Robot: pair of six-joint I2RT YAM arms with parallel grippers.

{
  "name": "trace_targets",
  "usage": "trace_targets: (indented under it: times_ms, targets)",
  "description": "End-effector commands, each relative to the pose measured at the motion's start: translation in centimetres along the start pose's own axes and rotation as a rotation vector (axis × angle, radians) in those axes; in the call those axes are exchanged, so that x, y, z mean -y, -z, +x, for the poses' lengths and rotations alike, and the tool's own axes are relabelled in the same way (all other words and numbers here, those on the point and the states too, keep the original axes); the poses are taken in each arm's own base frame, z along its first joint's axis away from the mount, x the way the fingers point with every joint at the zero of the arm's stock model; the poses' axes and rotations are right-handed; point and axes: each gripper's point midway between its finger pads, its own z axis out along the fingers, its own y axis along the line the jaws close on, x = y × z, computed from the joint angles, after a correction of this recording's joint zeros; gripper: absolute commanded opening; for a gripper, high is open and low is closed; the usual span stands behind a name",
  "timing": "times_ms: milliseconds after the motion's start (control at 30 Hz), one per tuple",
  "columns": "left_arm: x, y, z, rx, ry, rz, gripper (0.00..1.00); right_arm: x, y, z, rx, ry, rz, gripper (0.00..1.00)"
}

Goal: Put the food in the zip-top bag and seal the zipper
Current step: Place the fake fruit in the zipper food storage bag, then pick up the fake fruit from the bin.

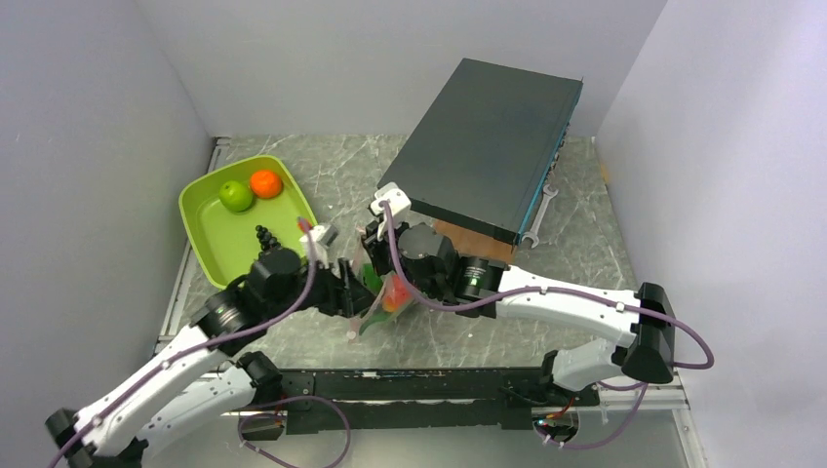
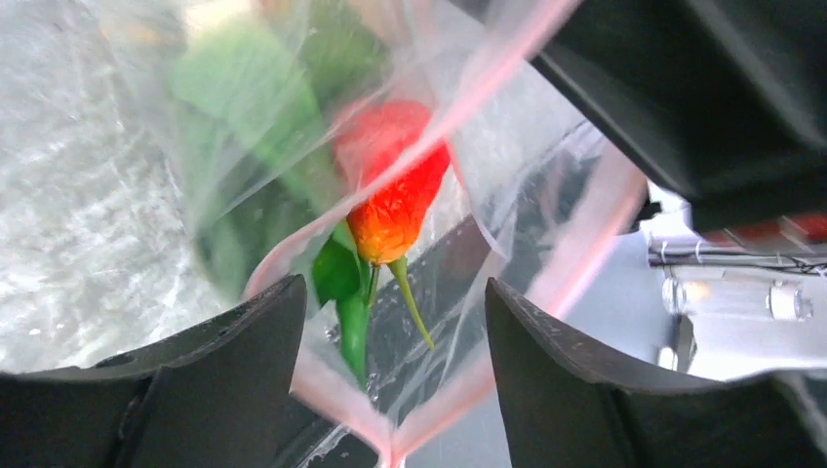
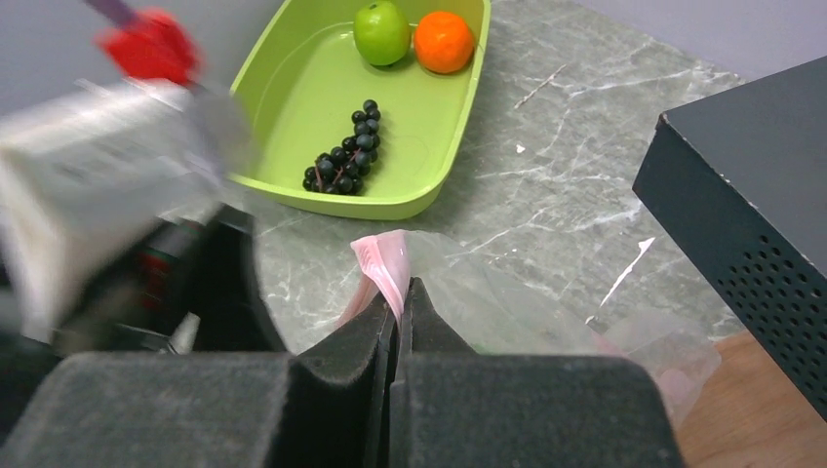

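The left gripper [image 2: 395, 322] is released, its fingers standing apart on either side of the bag's [image 2: 146, 195] open mouth, where a red fruit [image 2: 395, 195] sits. The right gripper [image 3: 398, 310] is clenched on the zipper [image 3: 375, 261] at the mouth's edge. The grapes [image 3: 346, 156], apple [image 3: 381, 31] and orange [image 3: 444, 41] lie in the tray [image 3: 293, 97], left of and beyond the bag, nearer the left gripper.

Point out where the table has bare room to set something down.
Bare marble lies between the green tray and the black box, and between the right arm and that box. It is crowded at centre, where the left gripper and right gripper meet at the bag.
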Motion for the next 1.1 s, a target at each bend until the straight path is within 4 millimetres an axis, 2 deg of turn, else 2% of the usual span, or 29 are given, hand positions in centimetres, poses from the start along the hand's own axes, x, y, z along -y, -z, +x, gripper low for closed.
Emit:
trace_targets:
  times_ms: [0,233,333,367,433,500,600,667,733,800,900,933,1067]
  targets:
    - [-0.2,4.0,-2.5,0.21,-0.051,-0.025,0.76,0.8,1.9,-4.4,0.129,-0.009,0.029,0.0]
    - [-2.8,9.9,-3.8,0.466,-0.013,-0.12,0.89,1.4,2.2,-3.2,0.103,0.019,0.042,0.0]
    - [-5.8,11.9,-3.9,0.508,0.068,-0.299,0.98,1.3,2.4,-2.9,0.109,0.022,0.024,0.0]
    - [-7.0,12.7,-3.8,0.507,0.098,-0.381,0.99,1.2,2.4,-2.9,0.109,0.027,0.021,0.0]
    - [-8.0,13.6,-3.9,0.476,0.091,-0.493,0.99,1.3,2.3,-2.9,0.103,0.037,0.026,0.0]
    - [-8.1,13.5,-4.7,0.438,0.029,-0.559,1.0,1.2,2.3,-2.9,0.103,0.04,0.023,0.0]
    - [-9.5,13.3,-5.6,0.383,-0.004,-0.724,1.0,1.0,2.4,-2.7,0.109,0.04,0.004,0.0]
    - [-9.9,13.3,-6.9,0.37,-0.026,-0.812,1.0,0.9,2.4,-2.5,0.103,0.033,-0.004,0.0]
    - [-10.5,12.5,-8.3,0.361,-0.066,-0.872,1.0,0.6,2.5,-2.2,0.099,0.022,-0.019,0.0]
    - [-11.0,11.1,-10.1,0.357,-0.08,-0.85,1.0,0.5,2.7,-2.1,0.102,0.009,-0.032,0.0]
    - [-13.4,10.0,-12.7,0.383,0.022,-0.785,1.0,0.6,2.9,-1.9,0.102,0.003,-0.037,0.0]
    - [-14.9,10.4,-14.0,0.427,0.075,-0.789,1.0,0.6,3.0,-1.8,0.105,0.001,-0.037,0.0]
    - [-18.6,10.4,-18.4,0.594,0.218,-0.731,1.0,0.8,3.5,-2.2,0.121,-0.002,-0.042,0.0]
